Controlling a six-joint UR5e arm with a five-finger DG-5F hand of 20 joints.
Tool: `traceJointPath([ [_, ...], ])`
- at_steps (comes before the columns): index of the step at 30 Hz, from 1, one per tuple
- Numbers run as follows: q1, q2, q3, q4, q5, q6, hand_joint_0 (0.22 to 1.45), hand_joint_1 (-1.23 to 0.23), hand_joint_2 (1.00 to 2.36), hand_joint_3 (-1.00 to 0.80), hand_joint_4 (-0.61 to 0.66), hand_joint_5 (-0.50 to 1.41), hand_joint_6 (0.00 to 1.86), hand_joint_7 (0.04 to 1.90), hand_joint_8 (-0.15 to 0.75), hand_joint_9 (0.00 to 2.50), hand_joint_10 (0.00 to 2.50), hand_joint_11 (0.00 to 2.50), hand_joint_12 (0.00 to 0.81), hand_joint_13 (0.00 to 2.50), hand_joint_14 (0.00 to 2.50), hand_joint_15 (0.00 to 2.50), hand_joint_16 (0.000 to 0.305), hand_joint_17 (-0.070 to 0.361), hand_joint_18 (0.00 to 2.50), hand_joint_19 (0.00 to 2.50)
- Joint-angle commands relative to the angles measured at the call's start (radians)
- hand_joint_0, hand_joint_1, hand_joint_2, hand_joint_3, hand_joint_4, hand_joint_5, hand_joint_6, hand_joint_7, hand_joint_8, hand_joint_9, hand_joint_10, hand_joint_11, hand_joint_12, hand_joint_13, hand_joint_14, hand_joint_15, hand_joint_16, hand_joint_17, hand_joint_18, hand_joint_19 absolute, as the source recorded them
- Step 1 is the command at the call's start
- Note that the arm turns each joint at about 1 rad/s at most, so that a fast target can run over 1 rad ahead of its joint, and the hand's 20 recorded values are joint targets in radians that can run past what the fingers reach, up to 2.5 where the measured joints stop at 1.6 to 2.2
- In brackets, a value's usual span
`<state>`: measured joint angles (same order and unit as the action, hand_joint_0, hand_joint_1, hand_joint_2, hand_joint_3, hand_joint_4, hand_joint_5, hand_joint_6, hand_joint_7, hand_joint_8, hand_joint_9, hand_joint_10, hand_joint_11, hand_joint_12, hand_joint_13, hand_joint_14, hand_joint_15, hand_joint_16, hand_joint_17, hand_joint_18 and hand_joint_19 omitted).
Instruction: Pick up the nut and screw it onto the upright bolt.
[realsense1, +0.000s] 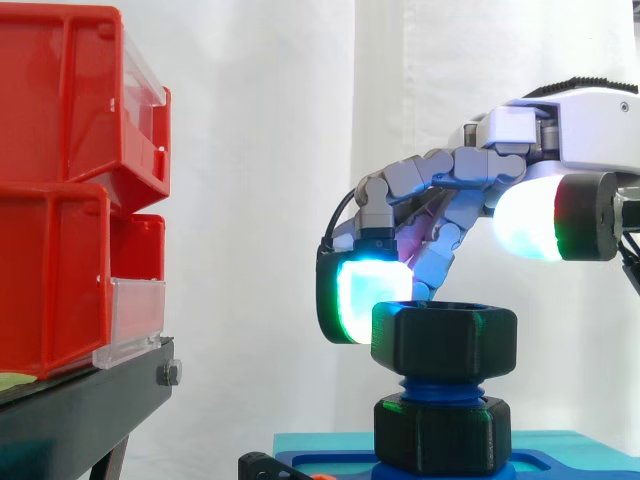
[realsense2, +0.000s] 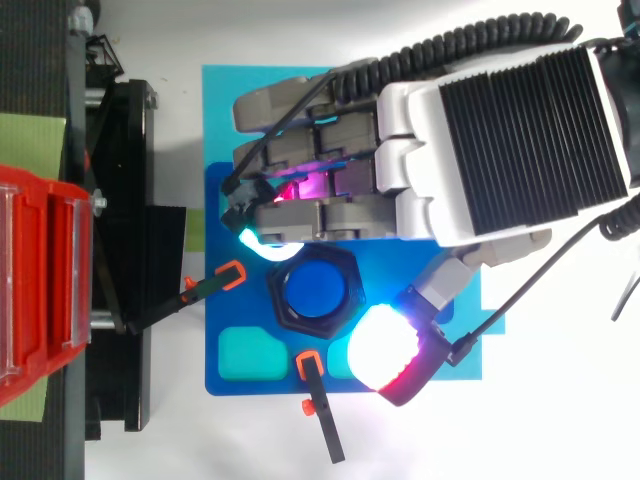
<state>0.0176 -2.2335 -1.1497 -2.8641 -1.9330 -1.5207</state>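
Note:
A black hex nut (realsense1: 445, 340) sits on top of the upright blue bolt (realsense1: 441, 388), with the bolt's blue end (realsense2: 315, 287) showing through its bore. A second black nut (realsense1: 441, 435) sits lower on the bolt, at the blue base plate (realsense2: 218, 340). My hand (realsense2: 500, 140) reaches in from the right, above the bolt. Its fingers curl down round the upper nut (realsense2: 351, 290). One cyan fingertip pad (realsense1: 365, 295) presses the nut's left side. The white thumb pad (realsense1: 535, 215) hangs higher, off the nut's right.
Red bins (realsense1: 60, 200) stand stacked on a black stand (realsense1: 85, 410) to the left of the bolt. Two orange-tipped black clamps (realsense2: 212, 284) (realsense2: 320, 410) hold the base plate's edges. A white curtain hangs behind.

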Motion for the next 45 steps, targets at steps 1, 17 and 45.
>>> traceJointPath([
  [1,-0.010,0.002,0.001,0.000,-0.006,-0.006,0.52,-0.17,1.00,-0.50,0.15,-0.02,0.50,1.46,0.242,1.06,0.00,0.03,0.196,0.65,0.00,0.00,0.021,0.048,0.39,0.12],
  [17,-0.045,0.000,0.011,0.019,-0.061,-0.009,0.54,-0.22,1.00,-0.50,0.13,0.04,0.58,1.26,0.232,1.38,0.00,0.09,0.129,0.94,0.00,0.00,0.013,0.029,0.70,0.20],
  [45,0.013,0.000,0.036,0.083,0.000,-0.024,0.49,-0.15,1.00,-0.50,0.19,-0.12,0.50,0.67,0.177,0.89,0.00,0.00,0.197,0.59,0.00,0.00,0.025,0.056,0.34,0.10],
])
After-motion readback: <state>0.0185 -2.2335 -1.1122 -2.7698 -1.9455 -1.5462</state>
